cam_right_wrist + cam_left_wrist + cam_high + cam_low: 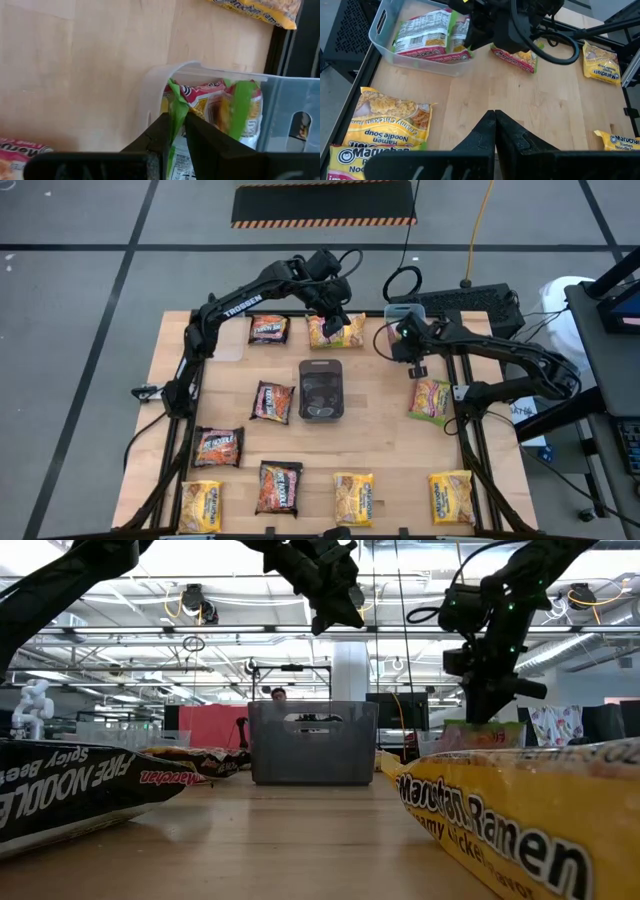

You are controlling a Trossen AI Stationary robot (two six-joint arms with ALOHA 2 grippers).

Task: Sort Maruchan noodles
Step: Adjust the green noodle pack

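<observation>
The wooden table (385,470) carries Maruchan ramen packets spread below both arms. A dark grey tray (321,391) sits just in front of the left gripper (333,323), which hangs clenched and empty over a yellow packet (382,120). Beside it, the right gripper (176,125) is over a clear tub (150,95), jaws part open around a green-edged packet (176,107) standing inside among others.

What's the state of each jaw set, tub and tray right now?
Left gripper: jaws shut, empty, above a yellow packet.
Right gripper: jaws part open around green-edged packet, over the clear tub.
Clear tub: holds green-edged packets.
Grey tray: upright at table centre; contents unclear.
</observation>
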